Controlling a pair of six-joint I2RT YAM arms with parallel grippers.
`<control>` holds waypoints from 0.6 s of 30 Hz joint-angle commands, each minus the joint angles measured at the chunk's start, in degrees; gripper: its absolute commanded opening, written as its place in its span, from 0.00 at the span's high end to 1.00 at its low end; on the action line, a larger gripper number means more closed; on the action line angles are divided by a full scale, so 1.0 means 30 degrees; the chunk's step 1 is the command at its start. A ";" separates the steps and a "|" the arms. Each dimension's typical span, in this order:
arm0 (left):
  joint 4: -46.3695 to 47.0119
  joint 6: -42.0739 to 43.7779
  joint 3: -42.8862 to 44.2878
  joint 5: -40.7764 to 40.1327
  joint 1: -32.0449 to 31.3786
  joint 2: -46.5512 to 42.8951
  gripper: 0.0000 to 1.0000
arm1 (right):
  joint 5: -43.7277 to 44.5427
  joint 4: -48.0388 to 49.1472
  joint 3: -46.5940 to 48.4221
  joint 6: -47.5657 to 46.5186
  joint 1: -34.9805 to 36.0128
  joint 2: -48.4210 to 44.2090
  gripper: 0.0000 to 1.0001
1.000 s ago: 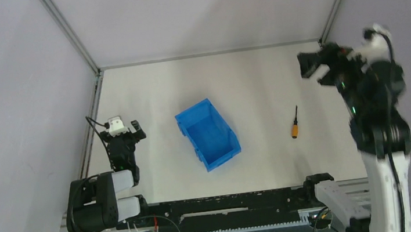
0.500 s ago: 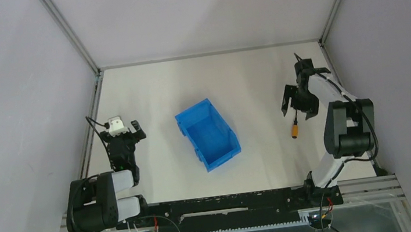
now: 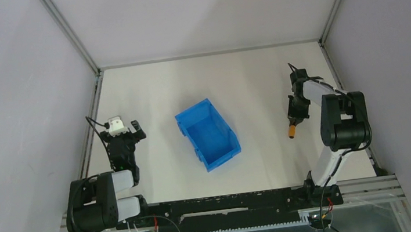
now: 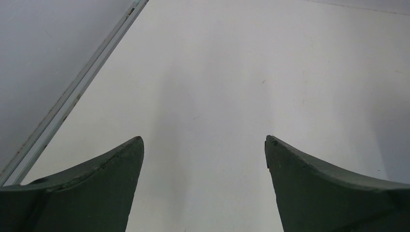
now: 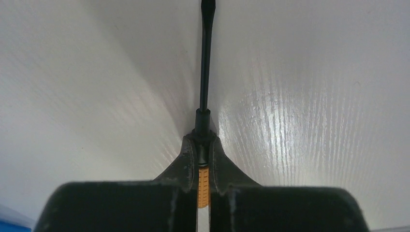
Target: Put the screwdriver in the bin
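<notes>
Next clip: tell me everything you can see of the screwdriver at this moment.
The screwdriver is small: a ribbed orange handle, a black collar and a thin straight black shaft. The right gripper has its jaws shut on the handle just behind the collar, shaft pointing out ahead. It is right of the blue bin, apart from it, down at the white table; whether it touches the table cannot be told.
</notes>
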 commanded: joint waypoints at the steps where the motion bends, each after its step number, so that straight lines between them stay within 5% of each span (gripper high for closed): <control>1: 0.0775 0.0190 0.0950 -0.0067 -0.0045 -0.0329 0.00 | 0.1349 -0.1044 0.1094 -0.0222 0.0463 -0.0416 1.00; 10: 0.0775 0.0170 0.0949 -0.0067 -0.0070 -0.0329 0.00 | 0.1036 -0.9671 0.9273 0.0311 0.0878 -0.2624 1.00; 18: 0.0775 0.0169 0.0949 -0.0065 -0.0051 -0.0329 0.00 | 0.1145 -1.1411 1.3011 0.2047 0.2842 -0.3161 1.00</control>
